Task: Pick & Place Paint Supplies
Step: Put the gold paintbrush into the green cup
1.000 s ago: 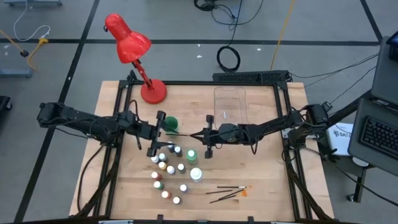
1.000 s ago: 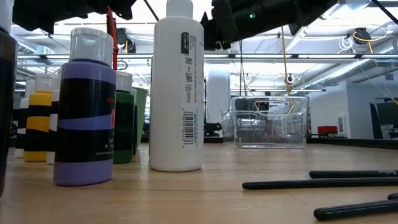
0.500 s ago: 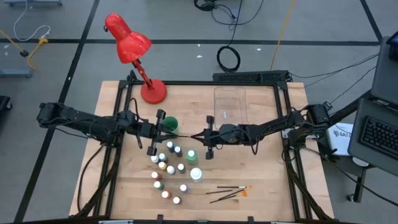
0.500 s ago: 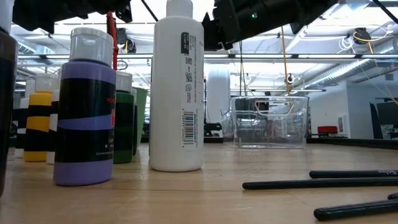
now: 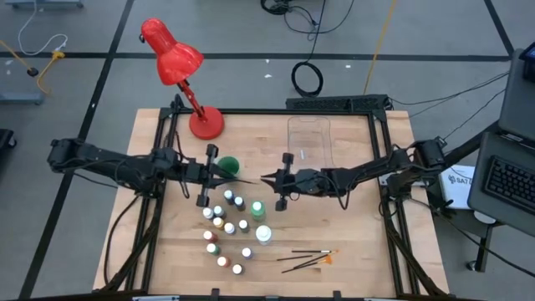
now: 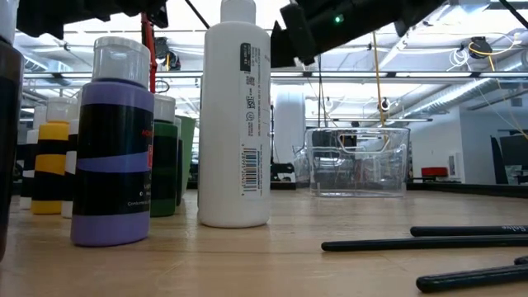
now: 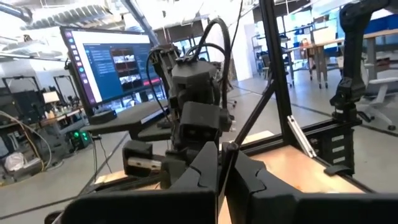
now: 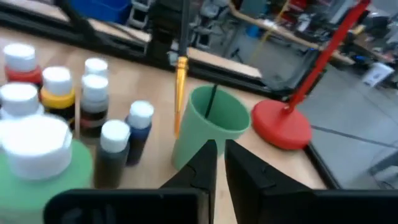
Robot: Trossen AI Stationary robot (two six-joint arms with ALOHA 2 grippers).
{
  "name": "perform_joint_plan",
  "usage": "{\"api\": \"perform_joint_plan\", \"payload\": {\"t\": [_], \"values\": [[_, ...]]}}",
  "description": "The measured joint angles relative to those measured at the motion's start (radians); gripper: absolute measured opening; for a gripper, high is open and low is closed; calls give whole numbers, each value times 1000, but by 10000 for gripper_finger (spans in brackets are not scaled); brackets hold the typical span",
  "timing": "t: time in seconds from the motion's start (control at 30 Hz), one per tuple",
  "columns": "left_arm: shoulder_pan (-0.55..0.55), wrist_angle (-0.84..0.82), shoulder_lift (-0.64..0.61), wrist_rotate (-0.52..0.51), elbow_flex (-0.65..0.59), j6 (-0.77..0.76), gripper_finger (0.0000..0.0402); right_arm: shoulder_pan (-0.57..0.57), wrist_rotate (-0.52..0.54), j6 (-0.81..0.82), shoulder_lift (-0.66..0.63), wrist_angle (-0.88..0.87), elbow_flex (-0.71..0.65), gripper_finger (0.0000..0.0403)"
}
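Just below both grippers in the high view, the small paint bottles (image 5: 226, 230) stood clustered on the table (image 5: 351, 242), white caps up. The green bottle (image 5: 257, 207) stood close under the right gripper (image 5: 266, 181), at the cluster's edge, and the white bottle (image 5: 263, 235) stood just past it toward the table's front. Three or four paintbrushes (image 5: 309, 259) lay flat well apart from both grippers, near the front edge, beyond the white bottle.

The right gripper hung above the table, its tips pointing toward the green cup (image 5: 227, 165). In the right wrist view its fingers (image 8: 202, 163) stood nearly together with a narrow gap and nothing between them. Ahead of them, that view showed one paintbrush (image 8: 180, 74) upright with an orange ferrule, held in the air by the left gripper, its lower end left of the cup.

The left gripper (image 5: 227, 170) was at the green cup, opposite the right gripper. The left wrist view showed its fingers (image 7: 205, 171) pressed together on the paintbrush.

Behind the right gripper stood a clear plastic bin (image 5: 309, 142). A red desk lamp (image 5: 180, 71) stood at the table's far corner, behind the left arm.
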Motion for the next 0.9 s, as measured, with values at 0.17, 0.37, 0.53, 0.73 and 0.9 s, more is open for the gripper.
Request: {"api": "perform_joint_plan", "payload": {"t": [0.17, 0.37, 0.53, 0.73, 0.9], "values": [[-4, -70, -73, -22, 0, -8, 1, 28, 38, 36, -43, -88, 1, 46], [-4, -227, -186, -181, 0, -13, 0, 90, 122, 246, -122, -408, 1, 48], [-3, -392, -268, -293, 0, -47, 0, 158, 147, 429, -134, -585, -36, 44], [-1, -510, -268, -403, 0, -95, 0, 225, 243, 489, -133, -379, -215, 43], [0, -555, -236, -473, 0, -118, 0, 262, 273, 470, -132, -137, -373, 43]]}}
